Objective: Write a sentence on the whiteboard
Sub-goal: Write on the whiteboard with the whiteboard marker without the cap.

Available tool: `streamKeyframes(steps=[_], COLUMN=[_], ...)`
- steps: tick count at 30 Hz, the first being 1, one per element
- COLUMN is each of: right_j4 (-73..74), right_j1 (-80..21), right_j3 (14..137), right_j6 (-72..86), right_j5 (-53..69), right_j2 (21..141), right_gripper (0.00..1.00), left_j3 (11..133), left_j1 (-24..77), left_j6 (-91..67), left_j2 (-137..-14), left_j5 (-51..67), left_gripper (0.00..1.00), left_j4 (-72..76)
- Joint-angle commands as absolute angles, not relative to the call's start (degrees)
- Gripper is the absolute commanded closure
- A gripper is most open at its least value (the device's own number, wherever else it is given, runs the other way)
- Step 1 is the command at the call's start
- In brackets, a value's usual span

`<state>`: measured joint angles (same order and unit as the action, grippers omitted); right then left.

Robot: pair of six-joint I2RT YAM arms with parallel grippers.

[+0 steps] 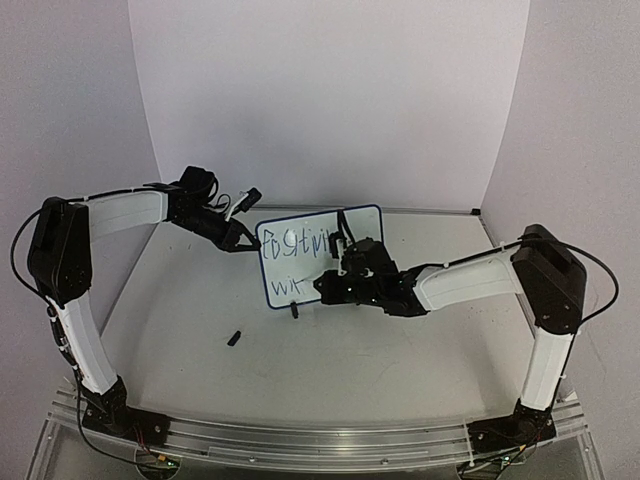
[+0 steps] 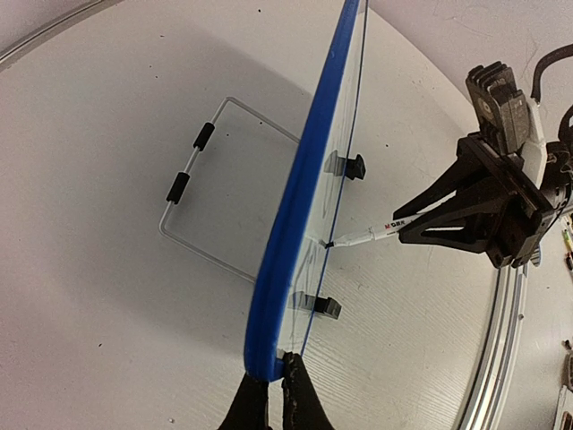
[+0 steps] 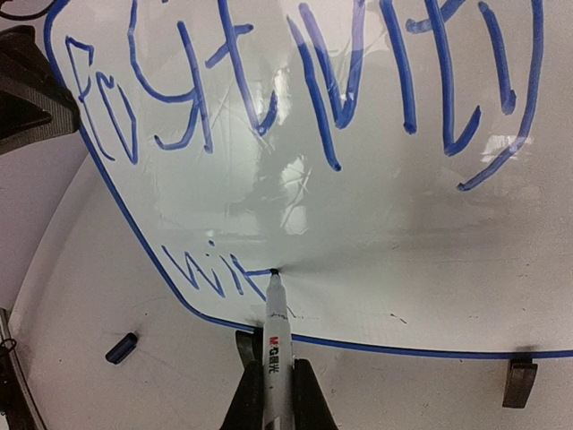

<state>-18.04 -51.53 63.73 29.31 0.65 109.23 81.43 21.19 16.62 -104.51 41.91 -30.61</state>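
The whiteboard (image 1: 300, 258) stands upright on its black clip feet mid-table, with a blue frame. My left gripper (image 2: 273, 394) is shut on the board's blue edge (image 2: 291, 224) at its left side. My right gripper (image 3: 273, 394) is shut on a white marker (image 3: 276, 345), whose tip touches the board face (image 3: 358, 215). The sentence (image 3: 295, 81) shows a top line in blue and a lower line "wi" plus a part-made letter (image 3: 210, 273) at the tip. In the top view the right gripper (image 1: 345, 275) covers the board's right half.
The marker's dark cap (image 1: 234, 338) lies on the table in front of the board; it also shows in the right wrist view (image 3: 121, 348). A wire stand (image 2: 210, 188) props the board from behind. A metal rail (image 1: 320, 440) runs along the near edge.
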Motion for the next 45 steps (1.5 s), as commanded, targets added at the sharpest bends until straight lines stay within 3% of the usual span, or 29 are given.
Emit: streamKeyframes(steps=[1, 15, 27, 45], right_j4=[-19.78, -19.81, -22.92, -27.01], right_j1=[-51.02, -51.05, -50.75, -46.67], right_j3=[62.89, 60.11, 58.02, 58.1], right_j6=[30.74, 32.97, 32.02, 34.91], right_j5=[-1.24, 0.98, 3.67, 8.41], right_j2=[108.27, 109.69, 102.41, 105.98], right_gripper=[1.0, 1.0, 1.0, 1.0], left_j3=[82.88, 82.87, 82.88, 82.88], left_j1=[21.53, 21.57, 21.54, 21.53], left_j6=[18.82, 18.83, 18.87, 18.91], left_j2=[-102.68, -102.78, -102.75, -103.16], left_j5=[40.04, 40.09, 40.09, 39.99], left_gripper=[1.0, 1.0, 1.0, 1.0], left_j4=[-31.54, -31.48, -31.44, -31.58])
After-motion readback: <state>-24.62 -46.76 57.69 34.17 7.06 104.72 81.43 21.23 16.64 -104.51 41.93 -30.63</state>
